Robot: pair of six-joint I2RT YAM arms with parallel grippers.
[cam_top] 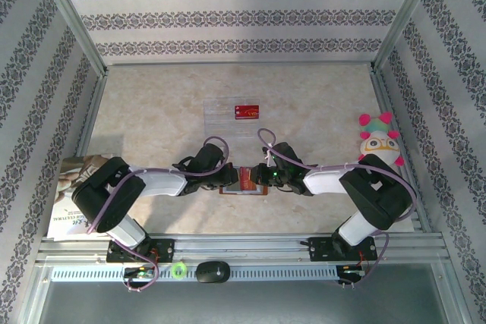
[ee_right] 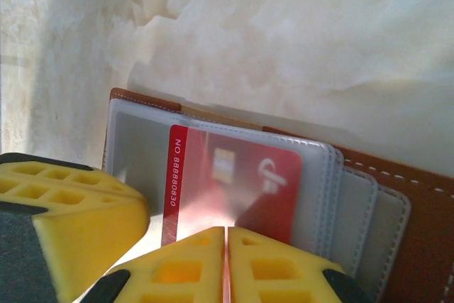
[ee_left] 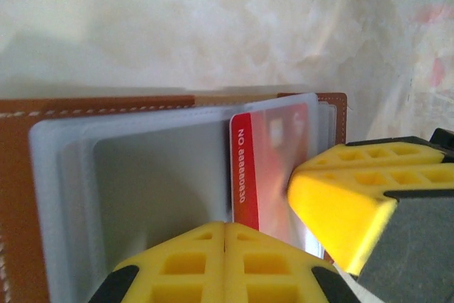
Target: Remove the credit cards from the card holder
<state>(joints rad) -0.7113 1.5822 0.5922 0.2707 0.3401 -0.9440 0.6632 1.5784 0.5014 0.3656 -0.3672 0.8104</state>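
Credit cards in sight number two, both red. One red credit card (ee_right: pixel 230 189) sits in the card holder (ee_right: pixel 418 246); a second red card (cam_top: pixel 246 111) lies on a clear plastic tray (cam_top: pixel 224 123) farther back on the table (cam_top: pixel 152 111).

The right gripper (ee_right: pixel 227 267) has its yellow fingers slightly apart at the near edge of the red credit card, with a streak of red showing in the gap between them. The left gripper (ee_left: pixel 225 260) is squeezed closed, at the edge of the clear sleeves (ee_left: pixel 142 175); I cannot tell whether it clamps a leaf. The two grippers meet over the one card holder, which lies open and flat at mid-table, between the arms.

The holder is tan-brown leather with pale stitching along its border. It holds several stepped clear plastic sleeves, and the red credit card is tucked inside one. White print along the card's long edge reads "NO 88880830". A pale chip-like patch and a white emblem show blurred through the plastic. The print on the second red card reads "VIP".

One plush toy (cam_top: pixel 377 144) sits at the right edge, and one magazine (cam_top: pixel 64 202) at the left.
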